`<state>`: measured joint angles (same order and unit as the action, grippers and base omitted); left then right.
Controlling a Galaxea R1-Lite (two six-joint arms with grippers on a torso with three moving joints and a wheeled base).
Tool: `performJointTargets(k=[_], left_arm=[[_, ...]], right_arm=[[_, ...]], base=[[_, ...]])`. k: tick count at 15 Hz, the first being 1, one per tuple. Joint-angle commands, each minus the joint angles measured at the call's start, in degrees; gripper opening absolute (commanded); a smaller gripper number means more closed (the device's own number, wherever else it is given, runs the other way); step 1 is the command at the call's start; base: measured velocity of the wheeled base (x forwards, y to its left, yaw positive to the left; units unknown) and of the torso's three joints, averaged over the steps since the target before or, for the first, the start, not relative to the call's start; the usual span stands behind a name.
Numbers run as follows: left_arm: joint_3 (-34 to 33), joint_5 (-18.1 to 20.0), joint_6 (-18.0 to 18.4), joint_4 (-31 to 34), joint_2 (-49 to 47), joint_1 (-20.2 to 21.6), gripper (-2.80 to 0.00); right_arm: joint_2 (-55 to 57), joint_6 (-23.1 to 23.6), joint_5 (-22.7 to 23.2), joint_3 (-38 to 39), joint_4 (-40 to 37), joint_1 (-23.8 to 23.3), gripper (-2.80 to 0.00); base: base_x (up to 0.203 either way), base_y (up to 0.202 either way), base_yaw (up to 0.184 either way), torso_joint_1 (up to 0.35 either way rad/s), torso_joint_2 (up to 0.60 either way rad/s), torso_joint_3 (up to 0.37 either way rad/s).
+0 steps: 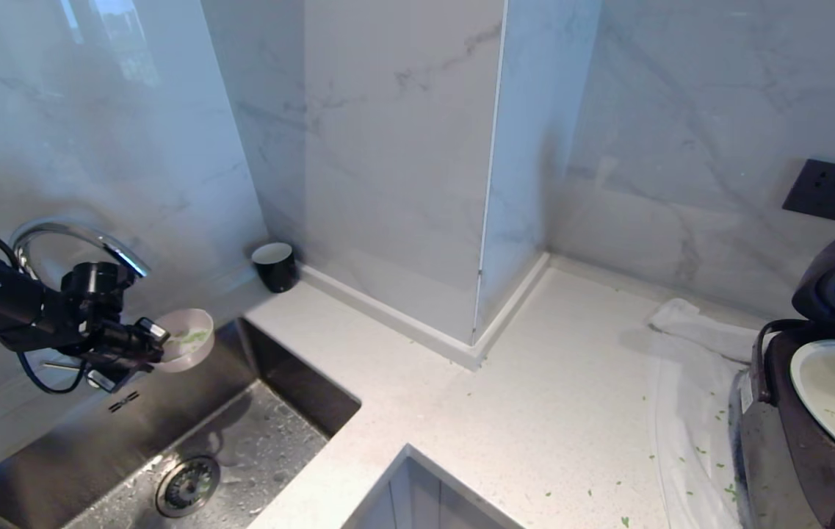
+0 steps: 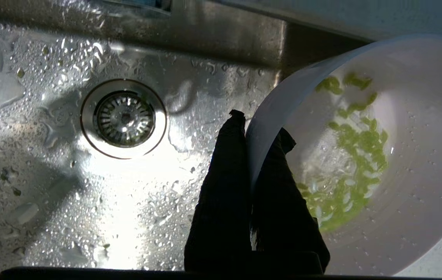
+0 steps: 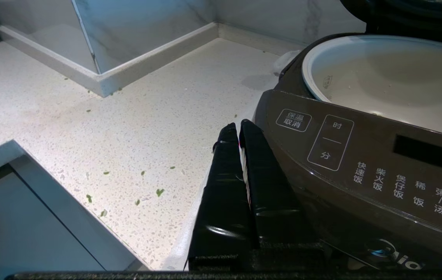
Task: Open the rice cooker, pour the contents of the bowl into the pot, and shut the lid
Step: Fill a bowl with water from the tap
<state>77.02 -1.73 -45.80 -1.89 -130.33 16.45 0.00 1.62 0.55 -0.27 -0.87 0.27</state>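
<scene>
- One bowl is seen, clamped by its rim in the left gripper.
- One sink with one drain is counted below that gripper.
- One black cup, one rice cooker and one wall socket are counted farther off.

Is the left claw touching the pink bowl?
Touching. In the left wrist view the left claw is pinched on the bowl, one finger outside its rim and one inside, holding it over the sink.

Marble walls (glossy) meet a speckled white counter; wet steel sink.
</scene>
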Motion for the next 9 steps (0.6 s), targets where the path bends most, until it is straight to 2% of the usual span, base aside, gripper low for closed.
performJointTargets(k=[1,4,9], left_arm=[[-0.4,-0.2,-0.3,-1.0,0.3,0.0,-2.80],[-3.3,-0.5,0.1,-5.9,1.4,-0.2,-2.80],[-4.4,0.0,-0.3,-6.5,2.7,0.0,-2.80]], right_arm=[[0.0,0.0,0.1,0.0,0.0,0.0,-2.80],[0.0,0.0,0.1,0.0,0.0,0.0,-2.80],[0.0,0.0,0.1,0.0,0.0,0.1,-2.80]], base=[[0.000,0.000,0.000,0.000,0.00,0.000],[0.000,0.000,0.000,0.000,0.00,0.000],[0.000,0.000,0.000,0.000,0.00,0.000]])
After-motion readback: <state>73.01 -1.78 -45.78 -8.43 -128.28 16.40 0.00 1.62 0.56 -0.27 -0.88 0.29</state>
